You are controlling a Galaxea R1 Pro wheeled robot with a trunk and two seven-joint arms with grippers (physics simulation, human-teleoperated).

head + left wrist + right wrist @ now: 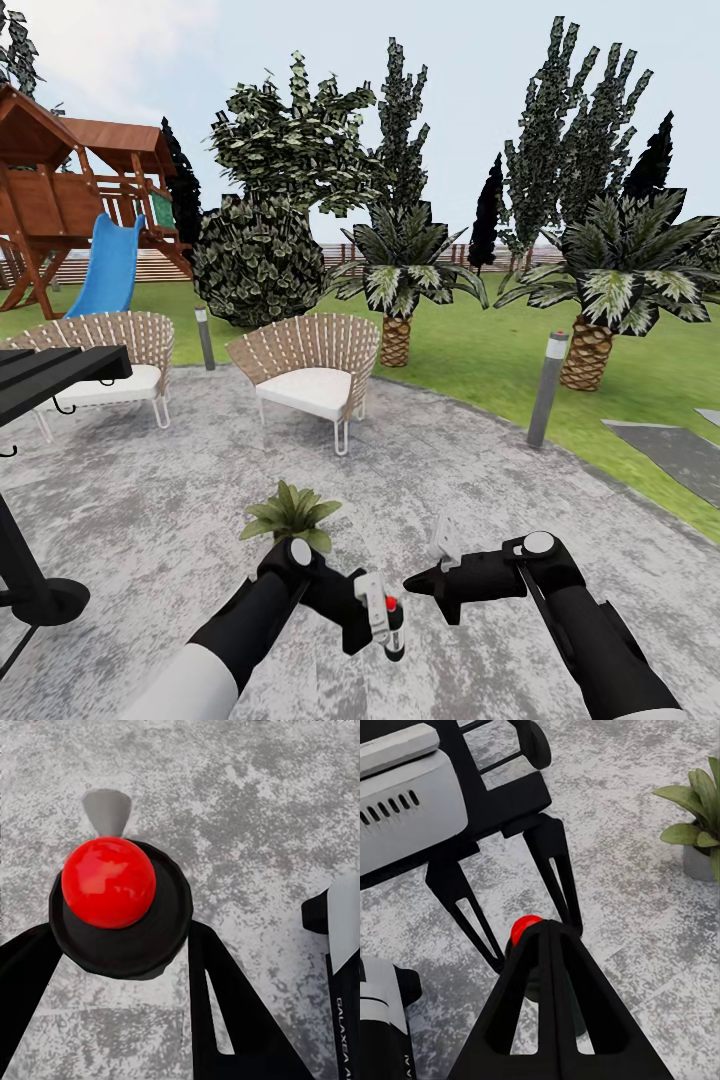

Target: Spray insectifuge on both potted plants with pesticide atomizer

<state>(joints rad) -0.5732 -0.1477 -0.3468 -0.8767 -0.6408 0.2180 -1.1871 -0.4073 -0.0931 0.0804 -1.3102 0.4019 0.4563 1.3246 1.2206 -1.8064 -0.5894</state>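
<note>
Left tool (385, 625) clenched around the small dark-bodied pesticide atomizer with black top and red nozzle spot (390, 607), held low over the round grey paved patio (150, 500); in the left wrist view the red spot (109, 882) sits between the fingers. Right tool (425, 580) sits just beside it, fingers together in the right wrist view, nothing visibly gripped, probably placed to steady or work the trigger. One small light-green potted plant (290, 515) stands near, just beyond the left arm: a likely first target.
</note>
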